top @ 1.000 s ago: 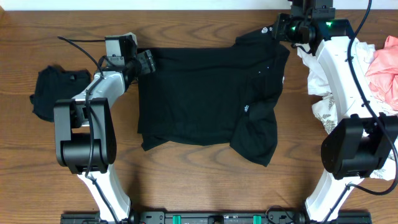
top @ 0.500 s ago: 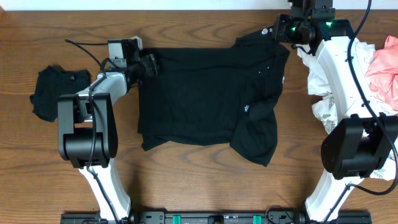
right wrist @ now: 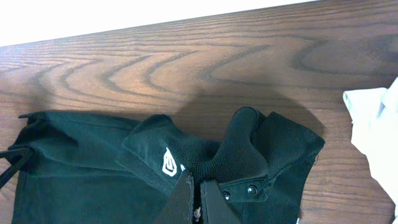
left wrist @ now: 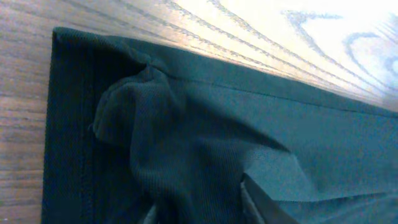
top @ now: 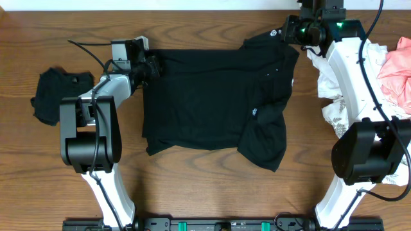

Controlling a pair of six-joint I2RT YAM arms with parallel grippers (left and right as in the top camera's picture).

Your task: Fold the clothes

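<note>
Large plain black collared fabric shirt [top: 212, 96] spread mid brown wooden bench [top: 205, 199], one near corner flapped over. Left fingers [left wrist: 258, 204] at its far-left corner, fabric bunched up into them, can't tell if the pinch is closed. Right fingers [right wrist: 214, 208] pressed together on the collar by the small white tag [right wrist: 169, 163]. Crumpled black cloth [top: 54, 93] well apart at left; pile of white, leaf-print and pink garments [top: 323, 86] at right edge

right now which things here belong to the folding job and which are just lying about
In hand: black shirt, left gripper, right gripper.
Lying about: white and leaf-print clothes, pink garment, small dark bundle.
</note>
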